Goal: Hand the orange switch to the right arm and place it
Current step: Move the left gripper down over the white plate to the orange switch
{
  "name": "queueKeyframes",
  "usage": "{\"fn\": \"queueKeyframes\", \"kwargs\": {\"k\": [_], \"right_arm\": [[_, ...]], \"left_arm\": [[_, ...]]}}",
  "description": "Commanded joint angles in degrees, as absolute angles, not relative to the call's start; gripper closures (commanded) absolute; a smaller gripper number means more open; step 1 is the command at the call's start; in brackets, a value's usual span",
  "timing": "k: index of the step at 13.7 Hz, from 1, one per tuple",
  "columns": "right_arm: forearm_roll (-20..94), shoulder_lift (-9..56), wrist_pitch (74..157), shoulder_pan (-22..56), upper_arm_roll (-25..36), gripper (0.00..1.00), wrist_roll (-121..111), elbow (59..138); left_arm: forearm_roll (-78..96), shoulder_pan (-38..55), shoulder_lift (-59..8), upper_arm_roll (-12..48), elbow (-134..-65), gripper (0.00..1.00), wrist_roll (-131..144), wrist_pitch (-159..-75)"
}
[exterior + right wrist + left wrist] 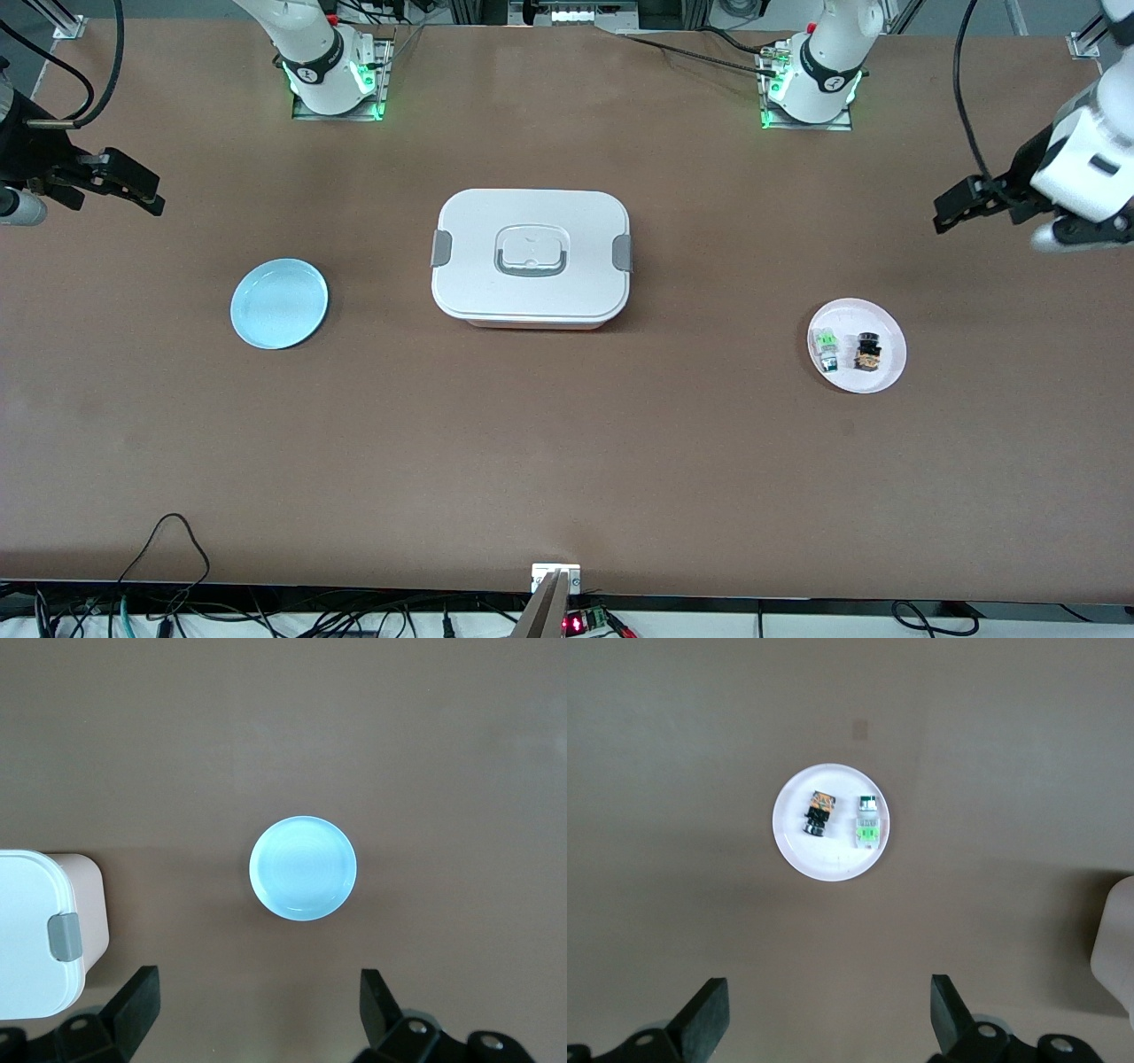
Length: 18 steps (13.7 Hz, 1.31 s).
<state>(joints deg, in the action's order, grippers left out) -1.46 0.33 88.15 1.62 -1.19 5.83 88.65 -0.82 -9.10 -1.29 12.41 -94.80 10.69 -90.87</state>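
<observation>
The orange switch [867,352], black with an orange middle, lies on a small white plate [881,377] toward the left arm's end of the table, beside a green-and-white part [827,347]. It also shows in the left wrist view [818,813] on the plate [833,864]. My left gripper [961,210] is open and empty, up in the air over bare table at that end; in its wrist view [830,1014] nothing is between the fingers. My right gripper [133,190] is open and empty over the table's other end, also shown in its wrist view [259,1005].
A white lidded box [532,257] with grey latches stands mid-table. A light blue plate [279,303] lies toward the right arm's end and shows in the right wrist view [303,868]. Cables run along the table's near edge.
</observation>
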Motion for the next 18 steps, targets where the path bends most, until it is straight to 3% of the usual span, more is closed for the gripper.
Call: {"fn": "queueKeyframes", "kwargs": {"k": [1,3,8,11,14,18], "right_arm": [[-2.4,0.6,86.7,1.6,-1.3,0.0,5.7,87.2],[-2.3,0.6,86.8,1.8,-1.4,0.0,5.9,87.2],[-2.2,0.7,86.8,1.8,-1.5,0.0,6.2,87.3],[-2.2,0.8,86.7,1.8,-2.4,0.0,6.0,87.3],[-2.3,0.7,86.8,1.8,-2.6,0.0,6.2,87.3],[-2.3,0.6,86.7,1.7,-2.6,0.0,6.9,87.3]], "left_arm": [[-1.0,-9.1,-7.5,12.8,-92.3,0.0,9.7,-89.6],[-1.0,-9.3,-15.0,12.7,-92.4,0.0,4.2,-91.7],[-1.1,-11.1,-21.4,12.3,-97.4,0.0,-21.1,-103.6],[-1.1,-12.7,-24.8,12.0,-100.3,0.0,-44.9,-107.8],[-1.1,-14.0,-25.5,11.8,-106.2,0.0,-61.7,-119.4],[-1.1,-13.8,-27.7,11.8,-110.0,0.0,-83.3,-127.9]]}}
